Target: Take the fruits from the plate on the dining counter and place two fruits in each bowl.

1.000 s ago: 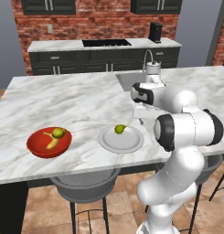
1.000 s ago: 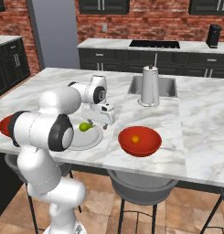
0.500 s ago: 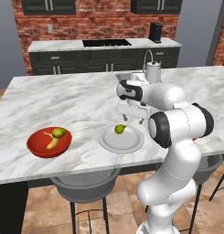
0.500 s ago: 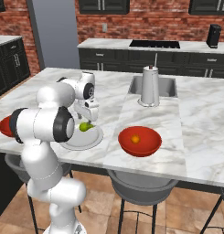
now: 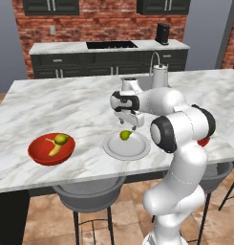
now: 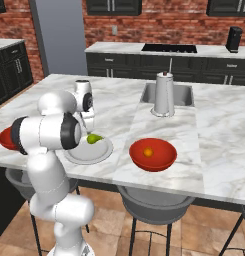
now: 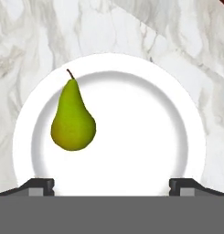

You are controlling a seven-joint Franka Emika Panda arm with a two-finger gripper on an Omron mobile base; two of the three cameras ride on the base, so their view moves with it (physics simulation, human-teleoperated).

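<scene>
A green pear (image 7: 73,121) lies on the pale plate (image 7: 131,77) on the marble dining counter (image 5: 66,105). My gripper (image 5: 128,125) hangs open just above the plate, over the pear (image 5: 125,135); in the hand view the pear sits left of centre between the fingertips (image 7: 38,185). The left red bowl (image 5: 42,155) holds a banana (image 5: 55,149) and a yellow-green fruit (image 5: 61,139). The right red bowl (image 6: 161,161) holds one small orange-yellow fruit (image 6: 148,152). My arm hides most of the left bowl in the right base view.
A paper towel roll (image 6: 164,95) stands at the sink (image 6: 184,95) behind the right bowl. Grey stools (image 5: 87,196) sit under the counter's front edge. A dark counter with a cooktop (image 5: 111,45) runs along the brick wall.
The gripper has swung left from beside the plate and come down over the pear, staying open. The fruits and bowls have not moved.
</scene>
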